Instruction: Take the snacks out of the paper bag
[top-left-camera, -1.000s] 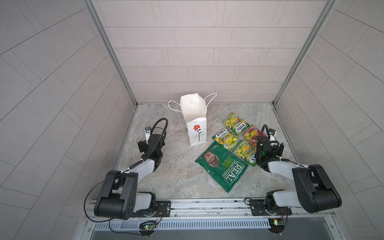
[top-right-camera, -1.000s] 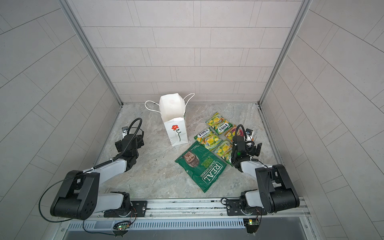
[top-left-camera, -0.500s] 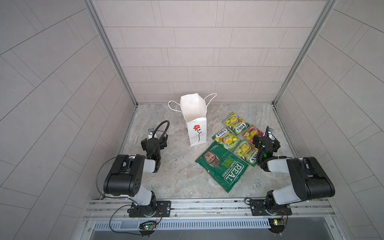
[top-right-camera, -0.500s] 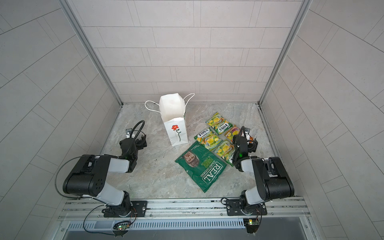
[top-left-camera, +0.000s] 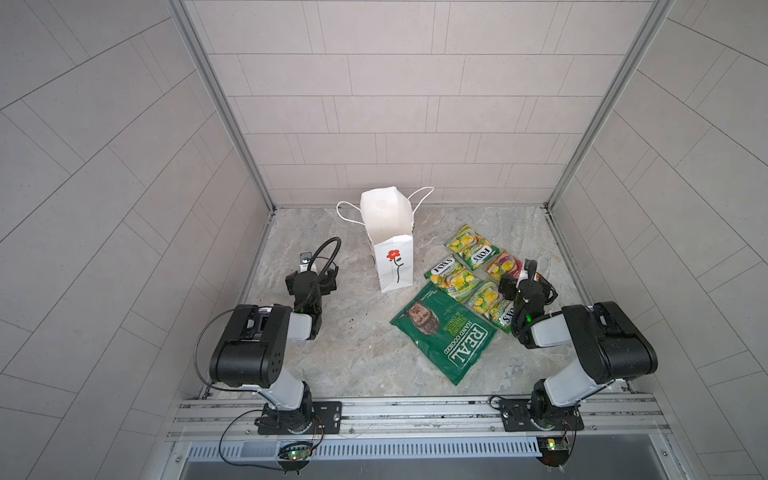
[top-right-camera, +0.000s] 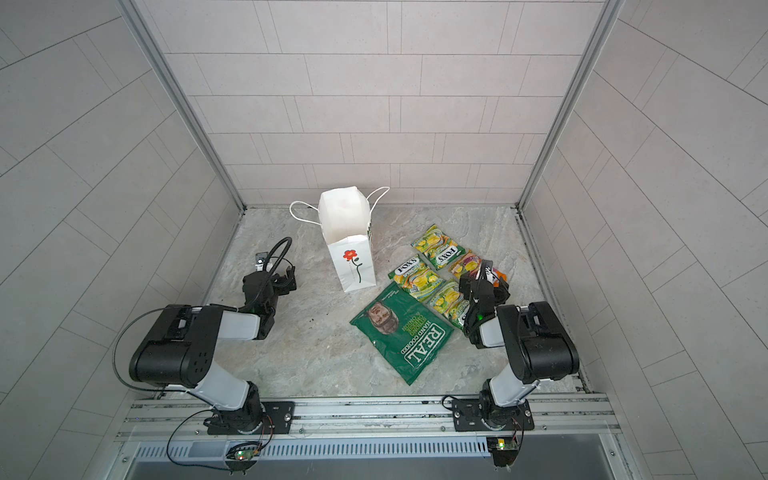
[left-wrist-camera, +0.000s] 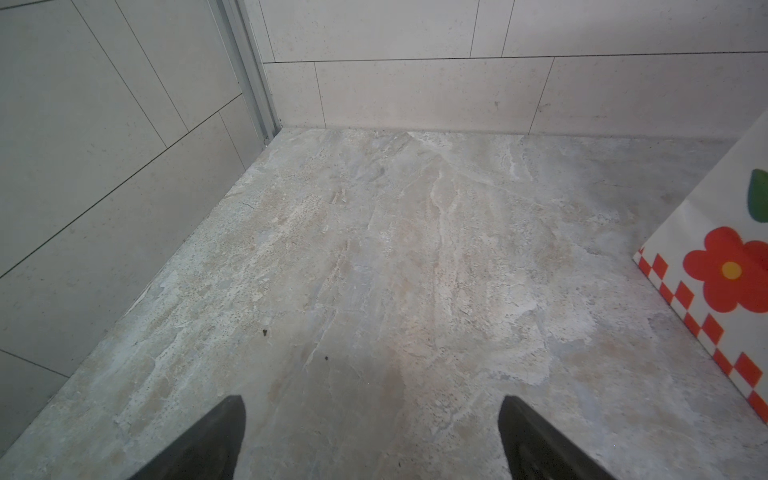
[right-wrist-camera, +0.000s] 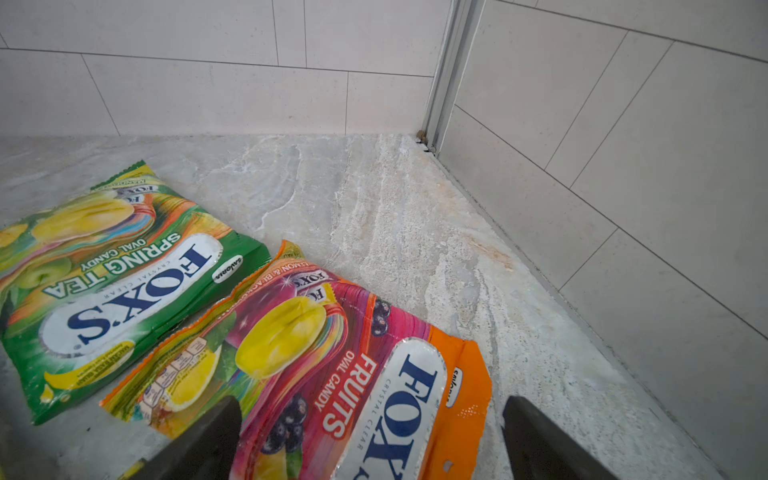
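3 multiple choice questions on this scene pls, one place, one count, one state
1. Against the paper bag, the crisp bag lies: A inside; B on top; C outside, flat on the table.
2. Small FOX'S packets on the table: A two; B four; C six.
3. The right gripper is: A open, empty; B shut on a packet; C shut on a handle.
C, it lies on the table in front; B, three yellow-green, one orange-pink; A, jaws apart in its wrist view.
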